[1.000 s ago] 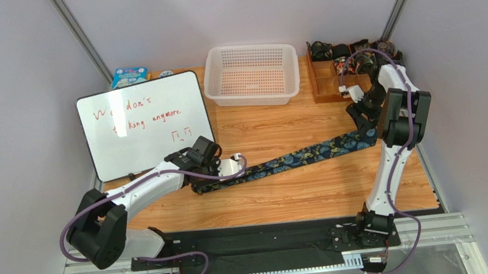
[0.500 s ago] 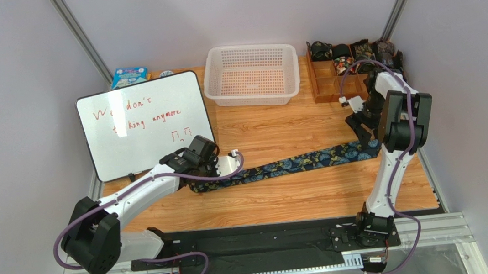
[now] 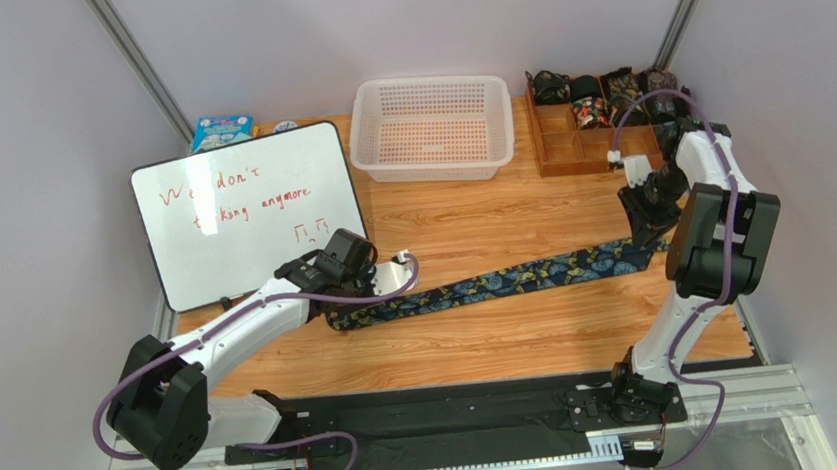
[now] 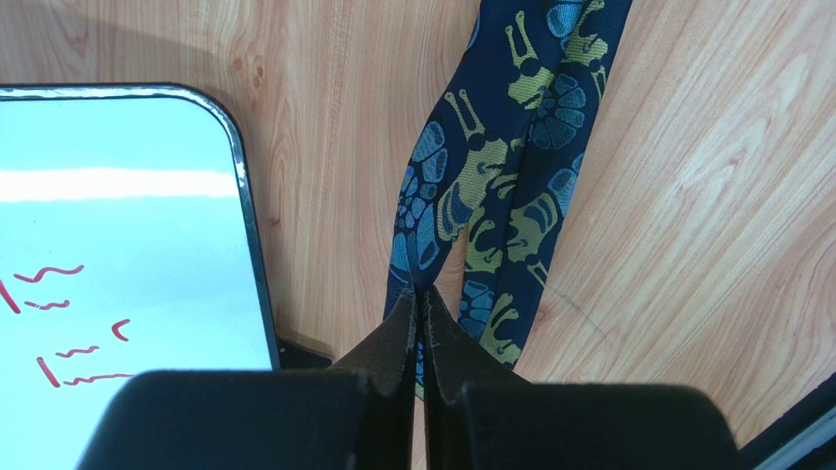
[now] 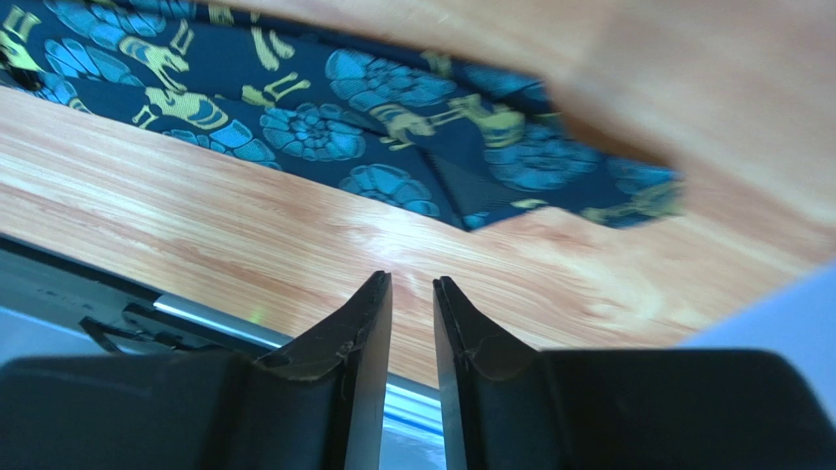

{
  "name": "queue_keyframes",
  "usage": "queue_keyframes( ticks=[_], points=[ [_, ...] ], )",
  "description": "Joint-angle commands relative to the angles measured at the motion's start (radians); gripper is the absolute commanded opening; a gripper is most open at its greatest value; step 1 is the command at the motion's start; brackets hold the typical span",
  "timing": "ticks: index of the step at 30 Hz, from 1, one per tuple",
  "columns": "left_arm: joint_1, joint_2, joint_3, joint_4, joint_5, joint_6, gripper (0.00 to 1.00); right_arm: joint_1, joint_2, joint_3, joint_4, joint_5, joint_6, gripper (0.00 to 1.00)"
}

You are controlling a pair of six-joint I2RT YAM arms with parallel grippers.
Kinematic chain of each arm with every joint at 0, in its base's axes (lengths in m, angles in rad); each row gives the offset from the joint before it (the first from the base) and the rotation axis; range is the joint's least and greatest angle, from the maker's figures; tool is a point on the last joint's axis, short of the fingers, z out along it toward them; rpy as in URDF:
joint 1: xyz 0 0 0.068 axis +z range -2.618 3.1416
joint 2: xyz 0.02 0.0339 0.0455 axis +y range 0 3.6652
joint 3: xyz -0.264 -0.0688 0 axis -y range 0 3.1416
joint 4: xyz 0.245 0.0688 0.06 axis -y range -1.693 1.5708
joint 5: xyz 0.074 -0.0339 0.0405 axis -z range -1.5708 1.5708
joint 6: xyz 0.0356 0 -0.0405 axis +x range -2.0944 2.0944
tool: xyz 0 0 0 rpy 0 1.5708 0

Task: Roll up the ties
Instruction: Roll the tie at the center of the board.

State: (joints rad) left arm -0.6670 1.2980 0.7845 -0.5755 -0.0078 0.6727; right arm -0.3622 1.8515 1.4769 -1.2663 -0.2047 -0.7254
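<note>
Left jaws pinch the paisley tie point(image 3: 511, 280) at its folded middle; right jaws hang slightly apart, empty, beside its wide end. It lies folded in half, no roll started.

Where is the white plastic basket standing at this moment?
In the top view, the white basket stands at the far edge of the table, near the middle, between the whiteboard on the left and the wooden box on the right.
</note>
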Motion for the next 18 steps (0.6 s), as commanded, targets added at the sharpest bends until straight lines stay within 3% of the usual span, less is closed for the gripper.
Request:
queue_keyframes(
  ticks=[1,9,18],
  points=[
    [0.001,-0.002,0.027,0.003,0.011,-0.044,0.00,0.022,0.005,-0.119,0.097,0.010,0.084,0.26],
    [0.020,-0.029,-0.030,0.017,-0.034,-0.010,0.00,0.026,0.080,-0.219,0.291,0.157,0.198,0.25],
    [0.099,-0.170,-0.181,0.089,-0.067,0.140,0.00,-0.023,0.133,-0.236,0.292,0.203,0.285,0.25]
  ],
)
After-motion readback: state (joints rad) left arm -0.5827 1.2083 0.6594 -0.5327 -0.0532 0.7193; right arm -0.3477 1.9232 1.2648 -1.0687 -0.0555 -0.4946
